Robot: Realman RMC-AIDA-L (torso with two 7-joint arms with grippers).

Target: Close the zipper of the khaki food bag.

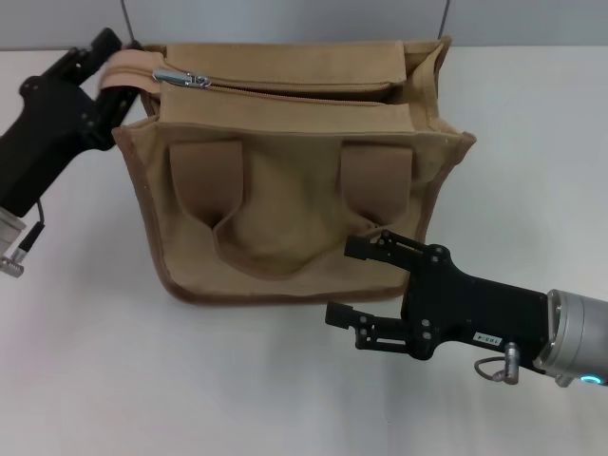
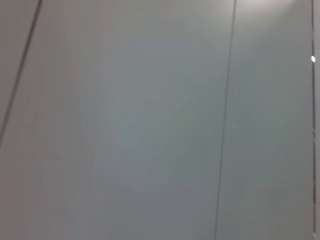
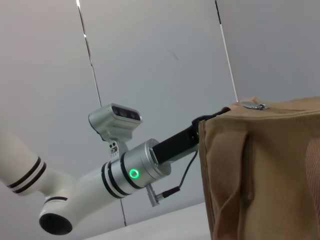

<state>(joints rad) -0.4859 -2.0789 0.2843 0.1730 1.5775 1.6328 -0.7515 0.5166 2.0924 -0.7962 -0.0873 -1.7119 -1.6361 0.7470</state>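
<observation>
The khaki food bag (image 1: 285,190) stands upright on the white table, its looped handle facing me. The zipper (image 1: 294,93) runs along its top, with a dark gap beneath it. Its silver pull tab (image 1: 180,78) sits at the left end. My left gripper (image 1: 116,71) is at the bag's top left corner, with its fingers closing on the tan end of the bag's top. My right gripper (image 1: 353,283) is open and empty, low in front of the bag's right front corner. The right wrist view shows the bag (image 3: 265,170), the pull tab (image 3: 254,105) and the left gripper (image 3: 210,120) at its corner.
White table (image 1: 142,380) all around the bag. A grey panelled wall stands behind the table (image 3: 165,50) and fills the left wrist view (image 2: 150,120). The left arm (image 3: 120,172) reaches in from the left side.
</observation>
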